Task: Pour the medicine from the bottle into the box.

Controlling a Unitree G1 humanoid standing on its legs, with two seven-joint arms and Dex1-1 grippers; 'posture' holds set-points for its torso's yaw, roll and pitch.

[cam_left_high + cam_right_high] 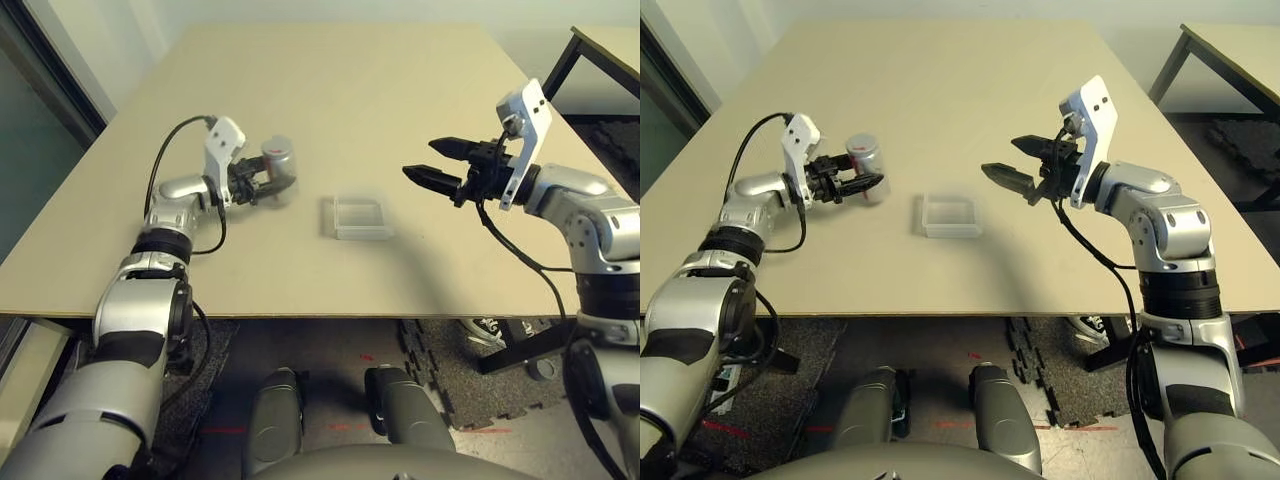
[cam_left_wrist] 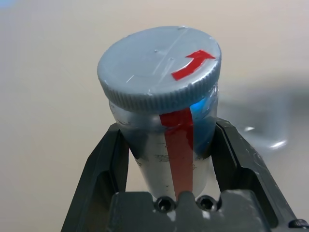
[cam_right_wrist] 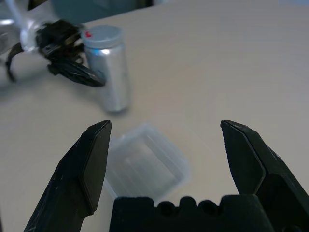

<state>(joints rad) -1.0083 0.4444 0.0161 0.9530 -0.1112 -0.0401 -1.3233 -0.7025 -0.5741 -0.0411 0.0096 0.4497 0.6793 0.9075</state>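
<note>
Beige tabletop [image 1: 330, 120] carries the whole work area, with the box [image 1: 358, 217] resting empty near its middle; all positions below are given from the box. On the robot's left of the box, near but not touching it, the left gripper [image 1: 262, 182] has its two fingers clamped on the body of the bottle [image 1: 279, 160], just under the grey cap [image 2: 159, 63]. The bottle stands slightly tilted and appears just clear of the surface. The cap is on, and a red strip runs from it down the side. On the robot's right of the box, raised above the table, the right gripper [image 1: 438, 164] hangs with fingers spread wide and empty, pointing toward the bottle. Judged step: bottle secured, opening not yet done. The next move probably calls for the free gripper to close on the cap and twist it off, following the red arrow, before any tilt over the box.
</note>
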